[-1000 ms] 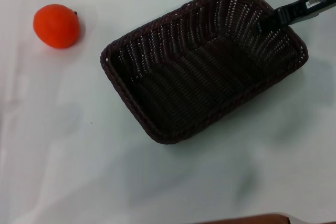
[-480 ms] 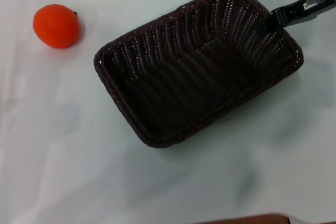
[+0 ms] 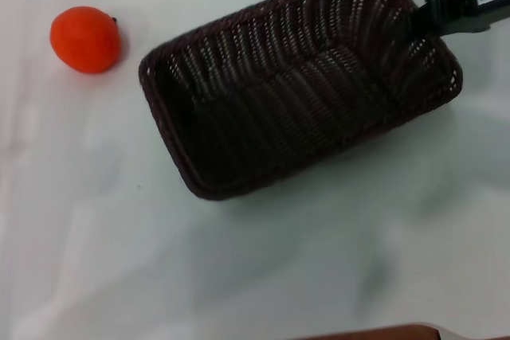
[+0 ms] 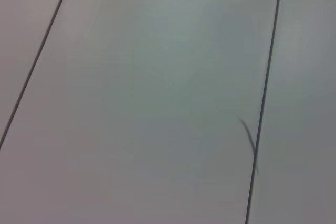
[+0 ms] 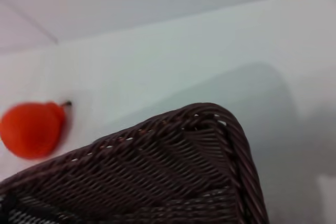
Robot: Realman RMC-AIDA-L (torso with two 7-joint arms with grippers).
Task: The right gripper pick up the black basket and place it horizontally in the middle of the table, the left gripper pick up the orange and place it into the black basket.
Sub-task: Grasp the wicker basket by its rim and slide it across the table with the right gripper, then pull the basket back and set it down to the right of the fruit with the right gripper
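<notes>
The black basket (image 3: 295, 85) is a large dark woven wicker basket in the middle right of the head view, slanted and tilted, its right end raised off the white table (image 3: 239, 268). My right gripper (image 3: 419, 25) comes in from the far right and is shut on the basket's right rim. The basket's corner also shows in the lower part of the right wrist view (image 5: 157, 171). The orange (image 3: 84, 39) lies on the table at the far left, apart from the basket; it also shows in the right wrist view (image 5: 31, 129). My left gripper is out of view.
A brown edge (image 3: 374, 332) shows at the bottom of the head view. The left wrist view shows only a plain grey surface (image 4: 157, 98) with thin dark lines. Bare table lies in front of the basket and around the orange.
The basket has risen and turned toward horizontal with my right gripper on its rim; its near corner has swung away from me and leftward. The orange has not moved.
</notes>
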